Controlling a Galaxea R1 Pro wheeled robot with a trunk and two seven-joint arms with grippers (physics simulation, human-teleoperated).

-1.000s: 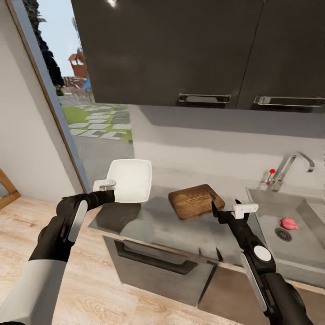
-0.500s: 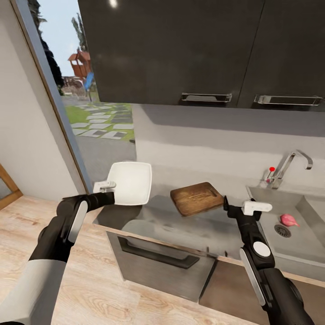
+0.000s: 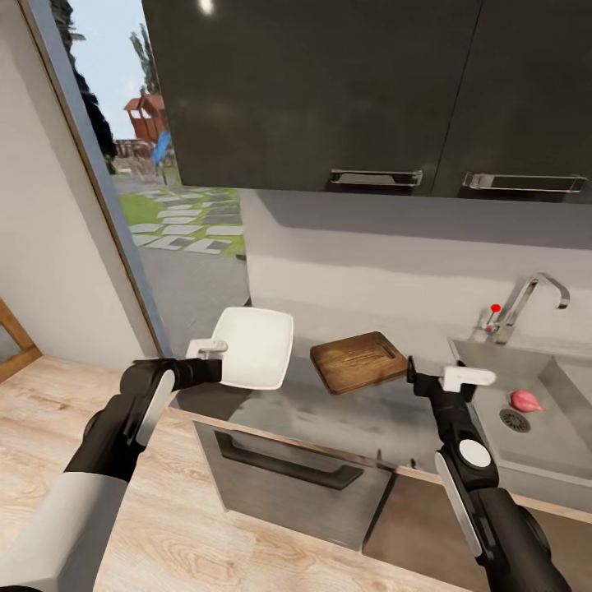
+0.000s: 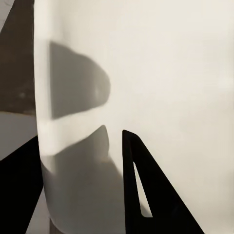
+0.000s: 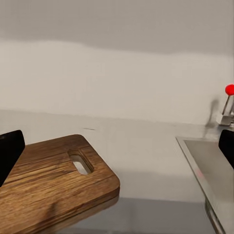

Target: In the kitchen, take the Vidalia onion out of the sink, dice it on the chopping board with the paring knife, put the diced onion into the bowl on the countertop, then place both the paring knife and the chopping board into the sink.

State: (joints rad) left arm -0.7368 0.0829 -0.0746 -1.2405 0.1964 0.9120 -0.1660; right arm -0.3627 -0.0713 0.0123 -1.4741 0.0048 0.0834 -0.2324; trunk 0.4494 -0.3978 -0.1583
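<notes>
Looking down from the head camera, the left gripper (image 3: 215,362) pinches the left rim of the bowl (image 3: 255,347), holding the white square-rimmed dish tilted above the left end of the countertop (image 3: 353,415). To its right the chopping board (image 3: 358,361) lies flat on the grey worktop, its slot handle toward the sink (image 3: 534,427). The right gripper (image 3: 411,374) hovers just beside the board's right edge, between board and basin; from this angle I cannot tell how far its dark fingers are parted. The Vidalia onion (image 3: 526,400) — a small pinkish-red lump — sits on the basin floor near the round drain (image 3: 515,420), with the chrome tap (image 3: 530,306) and its red dot behind. Dark wall cabinets (image 3: 362,90) hang above, and a tall window (image 3: 156,197) at the left shows a garden.

Seen from the left wrist, the bowl (image 4: 161,73) lies close before the lens, and one dark finger (image 4: 146,195) presses on its surface while the other sits at the rim's outer side — clamped on the edge.

From the right wrist camera, the fingers (image 5: 9,151) stand wide apart at the two sides of the frame with nothing between them. The chopping board (image 5: 53,183) lies ahead with its handle slot up, and the sink's steel edge (image 5: 204,170) and the red tap knob (image 5: 229,89) are further along.
</notes>
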